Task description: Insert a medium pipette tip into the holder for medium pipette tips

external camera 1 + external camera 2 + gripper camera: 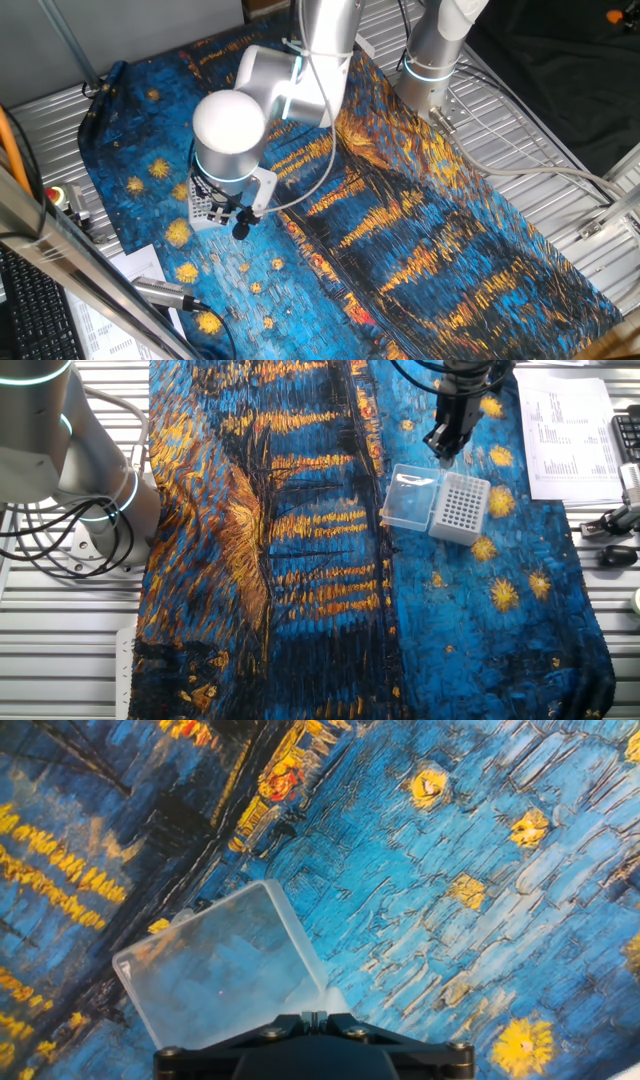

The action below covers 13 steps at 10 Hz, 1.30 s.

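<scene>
As seen in the hand view, the gripper (314, 1016) shows only as a dark mount at the lower edge, its two fingers meeting at a thin seam, so the jaws appear closed; whether a pipette tip sits between them cannot be told. Directly ahead of the fingers lies one clear plastic box (218, 970) with rounded corners, resting on the painted cloth (420, 840) (a blue and yellow starry pattern). That view does not show the holder for medium pipette tips. From the other fixed view, the holder for medium pipette tips (460, 506), one small white block with a grid of dark holes on top, stands touching the right side of the clear plastic box (410, 497), and the gripper (446, 440) hangs above the pair, nearer their far edge. In one fixed view the arm's white wrist (231, 128) covers most of both; only part of the holder for medium pipette tips (203, 203) shows below it. Printed paper sheets (566, 430) lie beside the cloth.
</scene>
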Motion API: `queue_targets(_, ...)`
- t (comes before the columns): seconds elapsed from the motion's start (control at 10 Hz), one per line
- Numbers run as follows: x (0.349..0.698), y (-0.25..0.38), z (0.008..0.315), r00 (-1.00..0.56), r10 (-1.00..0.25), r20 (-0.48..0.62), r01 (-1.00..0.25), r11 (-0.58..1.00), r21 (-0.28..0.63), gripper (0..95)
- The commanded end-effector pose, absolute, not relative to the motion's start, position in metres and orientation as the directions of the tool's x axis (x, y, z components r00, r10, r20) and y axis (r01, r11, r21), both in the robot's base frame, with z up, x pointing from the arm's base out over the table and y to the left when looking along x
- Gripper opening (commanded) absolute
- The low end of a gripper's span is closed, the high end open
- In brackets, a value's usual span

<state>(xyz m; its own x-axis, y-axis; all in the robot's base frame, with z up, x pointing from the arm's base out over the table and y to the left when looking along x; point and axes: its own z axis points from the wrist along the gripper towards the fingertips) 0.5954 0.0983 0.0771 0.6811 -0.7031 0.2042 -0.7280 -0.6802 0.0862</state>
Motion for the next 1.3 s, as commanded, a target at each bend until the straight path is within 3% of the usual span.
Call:
queue_targets(0.1,0.596,0.102,0.076,0.684,-0.707,0.179,-0.727,-0.681,0.089,19.0)
queue_targets(1.3,0.606,0.112,0.071,0.654,-0.739,0.162,-0.755,-0.65,0.083,19.0)
